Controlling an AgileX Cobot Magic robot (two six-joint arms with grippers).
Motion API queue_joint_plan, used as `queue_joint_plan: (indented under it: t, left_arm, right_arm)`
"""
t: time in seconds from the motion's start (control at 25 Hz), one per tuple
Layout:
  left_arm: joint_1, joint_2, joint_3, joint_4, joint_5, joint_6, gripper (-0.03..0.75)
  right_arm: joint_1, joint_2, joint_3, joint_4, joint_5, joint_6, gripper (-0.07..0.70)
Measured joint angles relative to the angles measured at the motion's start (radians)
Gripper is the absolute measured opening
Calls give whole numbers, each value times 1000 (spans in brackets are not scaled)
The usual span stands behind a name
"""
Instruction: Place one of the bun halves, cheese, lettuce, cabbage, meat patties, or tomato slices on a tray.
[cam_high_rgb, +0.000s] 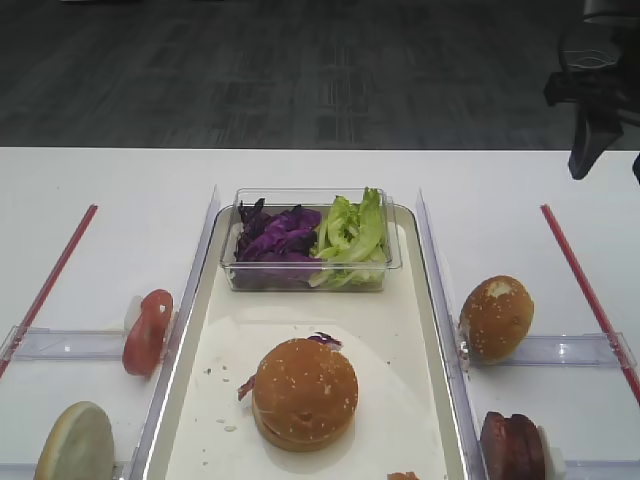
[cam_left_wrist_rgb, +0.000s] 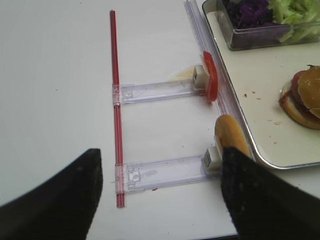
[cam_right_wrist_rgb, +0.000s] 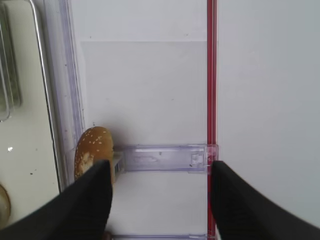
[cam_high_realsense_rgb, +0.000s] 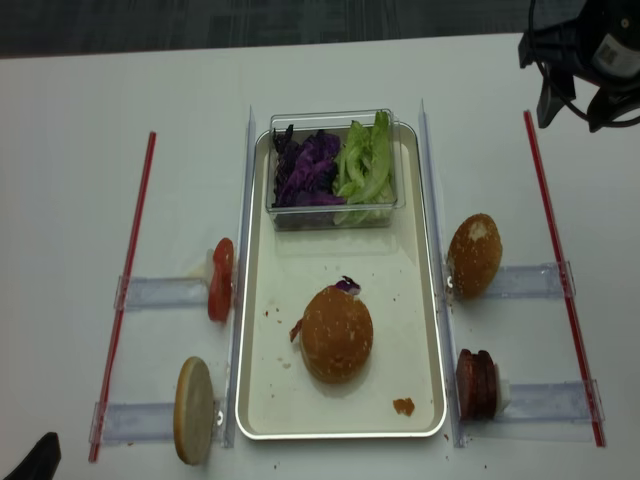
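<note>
Pale bun disc (cam_high_realsense_rgb: 194, 410) stood on edge at far left, in the near clear holder; tomato slices (cam_high_realsense_rgb: 221, 279) stood on edge in the holder behind it, just outside the tray's left rim.

Left gripper (cam_left_wrist_rgb: 161, 192) seen mostly in its own wrist view, fingers spread wide, nothing between them, hovering over the left holders. No grip to report there.

Tray (cam_high_realsense_rgb: 262, 395) in the middle: a stacked burger is already capped with a sesame bun top (cam_high_realsense_rgb: 337, 333), purple shreds poking out beneath. Clear tub (cam_high_realsense_rgb: 333, 170) at the far end holds cabbage (cam_high_realsense_rgb: 307, 168) left, lettuce (cam_high_realsense_rgb: 364, 160) right.

Right of the tray, a bun dome with a whitish patch (cam_high_realsense_rgb: 474, 255) is propped in the far holder; meat patties (cam_high_realsense_rgb: 477, 383) are stacked on edge in the near one.

Right gripper (cam_right_wrist_rgb: 159, 197) is held high above the table's right side, fingers well apart and empty, the patched bun visible just inside its left finger.

Step judged: approach for a pick from the right holders. The descent is best squared over one item so both fingers straddle it, closed gently to avoid crushing, lifted clear of the holder, then set on bare tray beside the burger.
</note>
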Motion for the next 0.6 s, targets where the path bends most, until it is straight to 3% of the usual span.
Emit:
queue_joint_plan:
  t: [0.6]
  left_arm:
    - [0, 0, 0, 0, 0, 0, 468]
  right_arm:
    - [-2, -53, 15, -59, 4, -59, 450]
